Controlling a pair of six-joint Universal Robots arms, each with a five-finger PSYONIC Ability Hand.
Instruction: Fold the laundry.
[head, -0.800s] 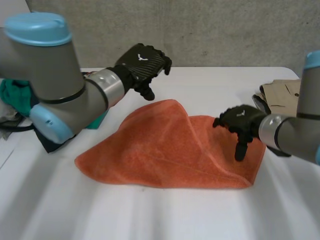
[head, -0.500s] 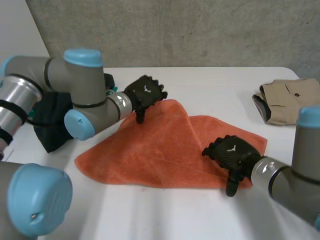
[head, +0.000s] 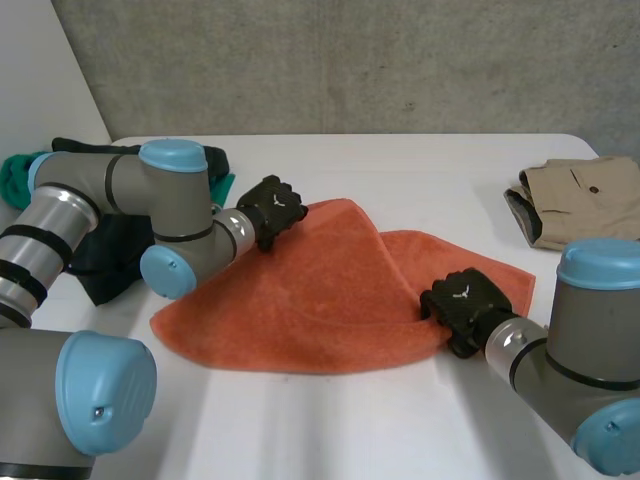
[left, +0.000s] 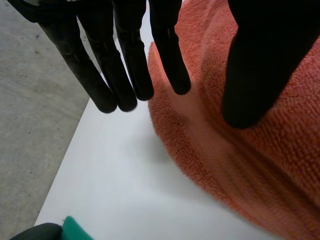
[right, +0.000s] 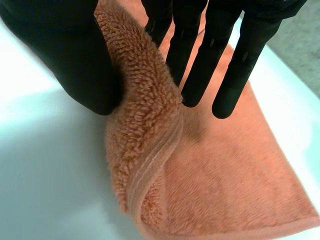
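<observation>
An orange towel (head: 320, 300) lies rumpled on the white table (head: 300, 430), with a raised fold running from its far corner. My left hand (head: 270, 208) is at the towel's far left corner. In the left wrist view its fingers (left: 125, 60) are straight just off the towel's edge (left: 260, 160), with the thumb over the cloth, so it is open. My right hand (head: 462, 300) is at the towel's near right edge. In the right wrist view a ridge of towel (right: 150, 120) stands pinched between the thumb (right: 75, 60) and the straight fingers.
A folded beige garment (head: 580, 200) lies at the far right of the table. A heap of dark and green clothes (head: 100, 255) sits at the left, behind my left arm; a bit of the green cloth (left: 75, 230) lies beyond the left hand's fingertips.
My left hand came down from above the table onto the towel's far left corner. My right hand moved nearer along the towel to its near right edge and took hold of it.
</observation>
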